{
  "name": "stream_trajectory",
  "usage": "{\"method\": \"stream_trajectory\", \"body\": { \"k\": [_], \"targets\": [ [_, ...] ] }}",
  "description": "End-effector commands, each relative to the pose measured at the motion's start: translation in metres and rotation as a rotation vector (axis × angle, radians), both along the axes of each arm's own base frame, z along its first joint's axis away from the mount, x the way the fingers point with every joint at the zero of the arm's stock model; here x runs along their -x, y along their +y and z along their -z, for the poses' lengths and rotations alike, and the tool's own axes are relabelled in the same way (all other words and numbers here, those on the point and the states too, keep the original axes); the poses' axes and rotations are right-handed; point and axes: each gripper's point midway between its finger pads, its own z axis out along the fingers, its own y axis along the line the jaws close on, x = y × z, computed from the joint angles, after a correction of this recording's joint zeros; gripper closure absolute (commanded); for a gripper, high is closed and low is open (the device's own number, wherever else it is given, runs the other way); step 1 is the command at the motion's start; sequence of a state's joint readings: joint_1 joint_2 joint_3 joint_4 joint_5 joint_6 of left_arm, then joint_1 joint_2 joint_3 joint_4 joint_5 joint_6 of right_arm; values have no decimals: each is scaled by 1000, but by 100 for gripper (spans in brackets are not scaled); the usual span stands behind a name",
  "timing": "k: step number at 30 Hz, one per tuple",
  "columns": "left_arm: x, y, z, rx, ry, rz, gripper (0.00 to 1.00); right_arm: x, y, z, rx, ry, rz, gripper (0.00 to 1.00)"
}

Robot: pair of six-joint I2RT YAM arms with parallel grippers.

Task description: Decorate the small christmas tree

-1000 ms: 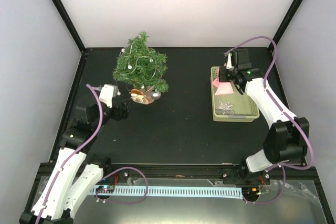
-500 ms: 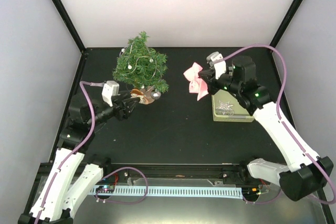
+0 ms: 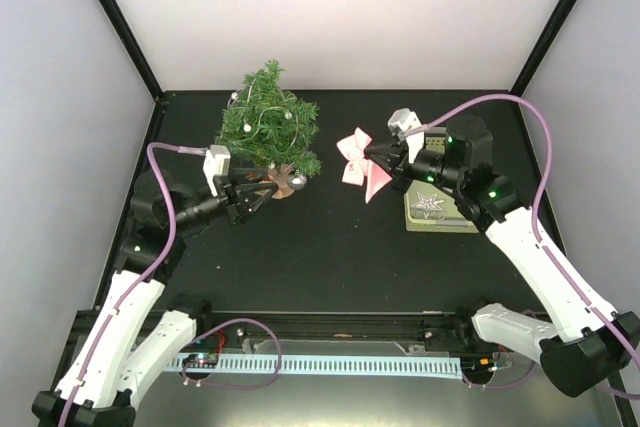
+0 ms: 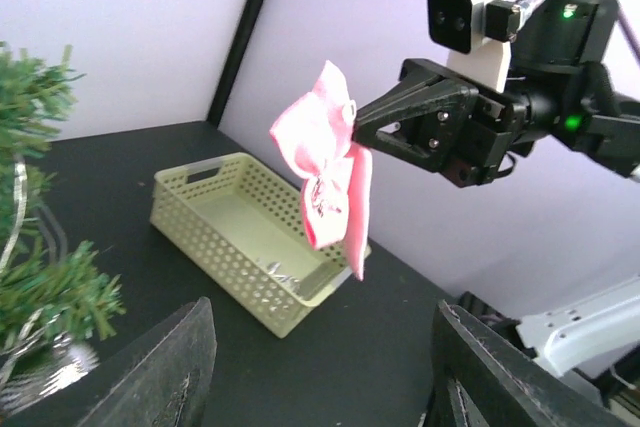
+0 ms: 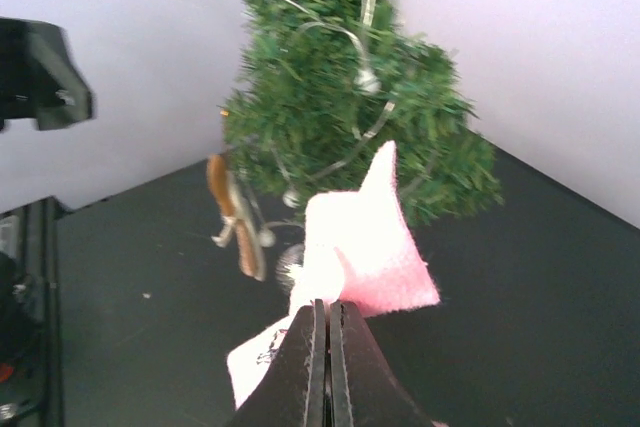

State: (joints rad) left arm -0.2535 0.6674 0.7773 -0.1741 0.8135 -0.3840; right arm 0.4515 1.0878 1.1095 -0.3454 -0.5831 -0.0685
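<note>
Right jaws pinch pink bow (image 3: 357, 161), held high off worktop (image 3: 330, 247), likely bound for small christmas tree (image 3: 268, 125). Left jaws spread beside it (to steady it, probably).

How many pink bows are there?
1. The pink bow is up in the air, pinched in the right gripper, between the small christmas tree and the basket. The arm covers part of the basket from above, so another could be hidden there.
</note>
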Motion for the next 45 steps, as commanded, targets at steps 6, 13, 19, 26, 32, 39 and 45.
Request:
{"method": "stream_trajectory", "body": {
  "k": [6,13,19,26,32,39,45],
  "targets": [
    [22,-26,-40,116,-33,196,35,56,39,-39,-188,-16,-269,99],
    [19,-50,-26,155,79,266,31,82,62,-62,-281,-1,-393,99],
    [5,-42,-15,50,66,145,29,-6,18,-13,-51,86,143,99],
    [-3,-25,10,-65,5,9,24,-85,-85,66,138,247,574,99],
    [7,-20,23,-108,-25,14,19,-121,-164,134,256,458,795,99],
    [14,-19,19,-97,-45,25,17,-152,-210,213,329,665,860,99],
    [19,-16,15,-93,-70,18,16,-171,-209,266,353,758,792,94]
  ]
}}
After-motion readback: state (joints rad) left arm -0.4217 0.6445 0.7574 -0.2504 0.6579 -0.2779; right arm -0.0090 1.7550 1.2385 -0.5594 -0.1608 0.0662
